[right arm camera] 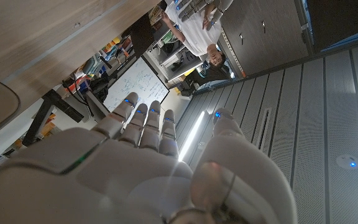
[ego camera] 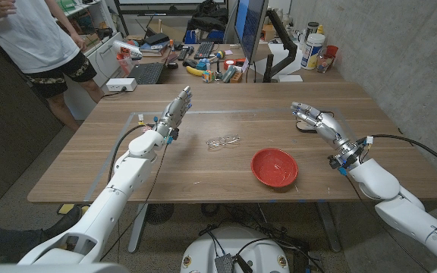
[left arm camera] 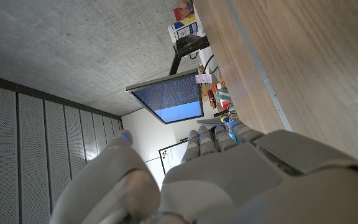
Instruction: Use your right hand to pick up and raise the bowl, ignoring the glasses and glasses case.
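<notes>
A red bowl (ego camera: 274, 167) stands upright on the wooden table (ego camera: 203, 178), right of the middle and near the front edge. Clear-framed glasses (ego camera: 223, 141) lie to its left, a little farther back. My right hand (ego camera: 313, 117) hovers beyond and to the right of the bowl, well apart from it, fingers stretched out and holding nothing. A small dark-edged rounded thing (ego camera: 303, 127) lies just beneath it; I cannot tell what it is. My left hand (ego camera: 174, 112) is raised at the table's left, fingers straight, nothing in it. Both hands also show from behind, the right hand (right arm camera: 148, 162) and the left hand (left arm camera: 229, 180).
A person (ego camera: 29, 38) stands beyond the table's far left corner. Behind the table is a cluttered desk with a monitor (ego camera: 249, 23), a keyboard (ego camera: 147, 73) and bottles (ego camera: 313, 50). Thin tape lines (ego camera: 139, 115) mark the tabletop.
</notes>
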You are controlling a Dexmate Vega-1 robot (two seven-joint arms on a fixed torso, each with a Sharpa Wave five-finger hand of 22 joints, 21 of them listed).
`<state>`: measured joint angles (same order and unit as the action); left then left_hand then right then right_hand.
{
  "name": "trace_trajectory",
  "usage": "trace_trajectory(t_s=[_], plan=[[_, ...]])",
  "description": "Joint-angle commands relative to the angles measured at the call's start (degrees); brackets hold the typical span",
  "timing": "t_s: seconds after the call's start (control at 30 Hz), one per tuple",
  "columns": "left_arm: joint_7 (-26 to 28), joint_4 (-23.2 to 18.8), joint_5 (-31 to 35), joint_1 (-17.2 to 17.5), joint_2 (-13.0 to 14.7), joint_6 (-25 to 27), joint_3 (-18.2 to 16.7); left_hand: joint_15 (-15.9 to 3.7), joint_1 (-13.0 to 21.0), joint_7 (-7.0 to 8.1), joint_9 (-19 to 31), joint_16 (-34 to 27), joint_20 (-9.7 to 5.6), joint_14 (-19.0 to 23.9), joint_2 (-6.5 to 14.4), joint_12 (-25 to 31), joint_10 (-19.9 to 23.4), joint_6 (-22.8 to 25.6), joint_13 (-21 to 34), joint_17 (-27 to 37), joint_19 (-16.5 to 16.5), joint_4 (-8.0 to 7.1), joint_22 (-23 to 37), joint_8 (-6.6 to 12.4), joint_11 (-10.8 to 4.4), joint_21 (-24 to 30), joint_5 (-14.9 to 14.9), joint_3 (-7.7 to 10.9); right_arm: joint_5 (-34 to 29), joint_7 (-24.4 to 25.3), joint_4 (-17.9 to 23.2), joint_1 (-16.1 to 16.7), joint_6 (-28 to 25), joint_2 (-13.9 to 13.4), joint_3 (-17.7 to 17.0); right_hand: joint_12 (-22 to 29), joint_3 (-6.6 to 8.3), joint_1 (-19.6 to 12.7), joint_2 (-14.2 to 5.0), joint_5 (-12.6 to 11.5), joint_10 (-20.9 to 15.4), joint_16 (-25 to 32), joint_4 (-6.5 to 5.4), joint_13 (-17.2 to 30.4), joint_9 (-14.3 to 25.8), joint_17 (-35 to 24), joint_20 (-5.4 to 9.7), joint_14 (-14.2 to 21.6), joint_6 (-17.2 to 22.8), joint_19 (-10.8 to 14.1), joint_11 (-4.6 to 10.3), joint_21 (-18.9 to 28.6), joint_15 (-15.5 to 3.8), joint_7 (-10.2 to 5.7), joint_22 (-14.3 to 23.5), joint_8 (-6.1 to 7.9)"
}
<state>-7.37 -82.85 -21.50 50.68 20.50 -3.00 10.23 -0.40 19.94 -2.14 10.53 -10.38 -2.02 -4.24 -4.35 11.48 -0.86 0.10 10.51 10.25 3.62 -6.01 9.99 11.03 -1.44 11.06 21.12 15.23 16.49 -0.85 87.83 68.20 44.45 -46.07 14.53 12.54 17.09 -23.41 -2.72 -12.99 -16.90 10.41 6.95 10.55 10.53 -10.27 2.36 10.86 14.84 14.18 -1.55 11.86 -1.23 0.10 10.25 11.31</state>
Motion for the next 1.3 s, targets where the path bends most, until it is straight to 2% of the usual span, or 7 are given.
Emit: trace_trajectory(t_s=[0.03,0.6,1.3], plan=[[-1.02,0.82,-0.24,-0.42,0.02,0.00,-0.17,-0.21,0.06,-0.11,0.07,-0.34,-2.64,0.09,0.45,0.06,0.28,0.40,0.26,0.23,0.65,-0.16,0.22,0.26,-0.26,0.22,0.21,-0.20,-1.68,1.20,1.37,1.15,0.01,-0.05,-0.21,0.30,0.22,0.11,0.44,-0.28,-0.23,0.39,0.24,0.07,0.32,-0.14,0.36,0.54,-0.06,0.55,0.05,0.02,-0.04,-0.24,0.19,0.00],[-1.27,0.69,-0.14,-0.28,0.49,0.84,-0.46,-0.26,0.11,-0.08,0.07,-0.33,-2.62,0.04,0.54,0.09,0.37,0.36,0.26,0.23,0.71,-0.14,0.22,0.23,-0.30,0.22,0.25,-0.37,-6.32,3.59,2.41,2.60,0.51,0.34,-1.21,0.27,0.28,-0.08,0.48,-0.49,-0.41,0.47,0.40,0.08,0.33,-0.13,0.39,0.99,0.06,0.76,0.33,0.00,-0.25,-0.37,0.19,0.03],[0.05,-0.60,1.03,0.60,0.10,1.66,0.58,-0.29,0.19,-0.11,0.08,-0.32,-2.56,0.01,0.66,0.09,0.41,0.47,0.26,0.23,0.79,-0.10,0.23,0.24,-0.32,0.22,0.30,-0.59,-5.58,3.11,1.85,5.59,3.61,-0.68,-2.99,0.40,0.26,-0.11,0.58,-0.73,-1.09,0.58,0.47,0.11,0.36,-0.16,0.54,1.71,0.11,1.40,0.47,0.11,-0.40,-0.36,0.19,0.05]])
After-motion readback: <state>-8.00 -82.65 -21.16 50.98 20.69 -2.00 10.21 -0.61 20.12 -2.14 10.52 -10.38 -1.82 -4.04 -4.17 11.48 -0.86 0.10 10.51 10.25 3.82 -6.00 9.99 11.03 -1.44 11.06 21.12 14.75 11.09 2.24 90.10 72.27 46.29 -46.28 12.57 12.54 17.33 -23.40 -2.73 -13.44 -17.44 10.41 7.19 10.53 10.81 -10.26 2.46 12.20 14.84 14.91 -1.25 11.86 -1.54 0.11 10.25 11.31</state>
